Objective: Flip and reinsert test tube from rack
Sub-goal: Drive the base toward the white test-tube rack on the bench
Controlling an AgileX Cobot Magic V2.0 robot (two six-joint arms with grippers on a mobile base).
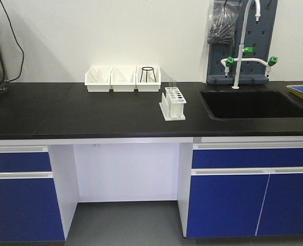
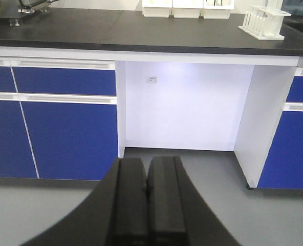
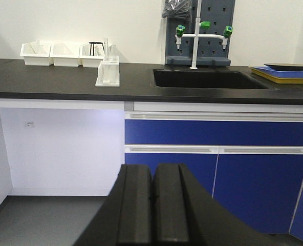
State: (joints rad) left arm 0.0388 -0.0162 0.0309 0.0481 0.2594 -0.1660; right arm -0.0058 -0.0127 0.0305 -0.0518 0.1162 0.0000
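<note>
Left gripper and right gripper sit clenched, empty; test tube in rack looks light, slick, fragile: pinch its exposed top.

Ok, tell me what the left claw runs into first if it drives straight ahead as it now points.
Probably the white back panel of the open recess under the countertop. The left claw, shut, aims below it, well under the rack; nothing shows in between, though depth is unclear.
</note>
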